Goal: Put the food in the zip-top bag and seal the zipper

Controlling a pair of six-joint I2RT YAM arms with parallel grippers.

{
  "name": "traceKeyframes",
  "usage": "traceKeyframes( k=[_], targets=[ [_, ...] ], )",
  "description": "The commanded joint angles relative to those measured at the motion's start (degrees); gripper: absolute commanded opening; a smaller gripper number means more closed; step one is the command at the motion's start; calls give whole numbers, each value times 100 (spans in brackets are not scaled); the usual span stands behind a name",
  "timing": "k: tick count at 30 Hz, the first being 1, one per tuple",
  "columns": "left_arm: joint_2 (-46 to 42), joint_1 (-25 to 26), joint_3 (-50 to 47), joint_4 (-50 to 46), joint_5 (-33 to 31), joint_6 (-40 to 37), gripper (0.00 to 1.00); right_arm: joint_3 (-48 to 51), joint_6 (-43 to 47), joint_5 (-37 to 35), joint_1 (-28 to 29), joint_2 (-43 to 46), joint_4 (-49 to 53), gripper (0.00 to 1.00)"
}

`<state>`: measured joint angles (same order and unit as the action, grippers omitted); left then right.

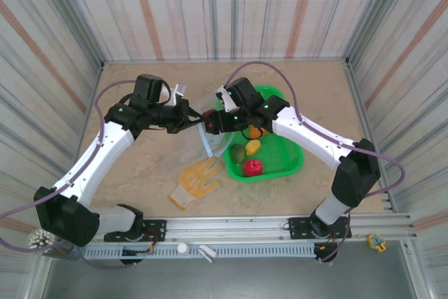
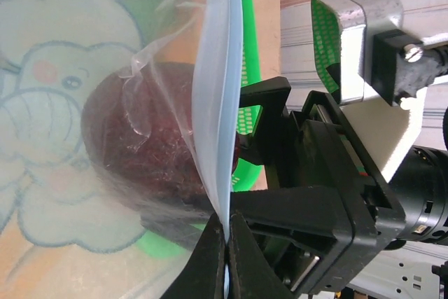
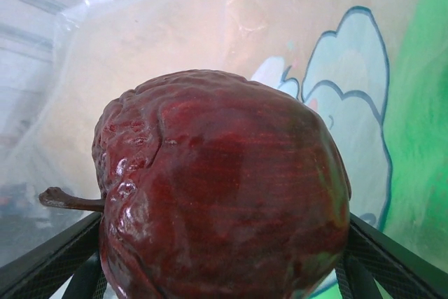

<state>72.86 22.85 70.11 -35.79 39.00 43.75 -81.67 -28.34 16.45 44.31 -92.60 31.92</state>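
Note:
The clear zip-top bag point(image 1: 212, 139) hangs between the two arms above the table. My left gripper point(image 2: 227, 243) is shut on its pale blue zipper point(image 2: 217, 103), and holds that edge up. A dark red apple point(image 3: 224, 187) with a short stem sits between the fingers point(image 3: 42, 264) of my right gripper point(image 3: 224, 264), which touch its two sides. It is inside the bag's mouth, with printed film point(image 3: 210, 26) behind it. Through the film, the apple point(image 2: 161, 152) shows in the left wrist view. From above, the left gripper point(image 1: 198, 118) and right gripper point(image 1: 210, 122) meet tip to tip.
A green mesh basket point(image 1: 299, 155) sits right of the bag, with a red fruit point(image 1: 253, 167), a yellow one point(image 1: 253, 146) and a green one point(image 1: 239, 153) in it. A yellow-orange glove point(image 1: 196, 181) lies in front. Striped walls close in the table.

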Motion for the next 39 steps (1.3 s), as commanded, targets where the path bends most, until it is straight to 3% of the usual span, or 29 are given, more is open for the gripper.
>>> traceKeyframes(
  k=[1,14,21,30,39],
  targets=[
    [0,-13,166,157,46,67,0,-101,-112,98,-29,112,-159,81],
    [-12,-62,-57,337,18,92,0,63,-219,151,-108,256,-353,91],
    [-96,-156,-59,128,-188,-167,0,191,-246,99,-348,702,-432,84],
    [-141,-448,-93,-182,-373,-461,0,934,-279,-585,-1116,1231,208,75],
    [31,-431,60,-409,-305,-826,0,1719,10,-583,-867,1081,1228,77]
  ],
)
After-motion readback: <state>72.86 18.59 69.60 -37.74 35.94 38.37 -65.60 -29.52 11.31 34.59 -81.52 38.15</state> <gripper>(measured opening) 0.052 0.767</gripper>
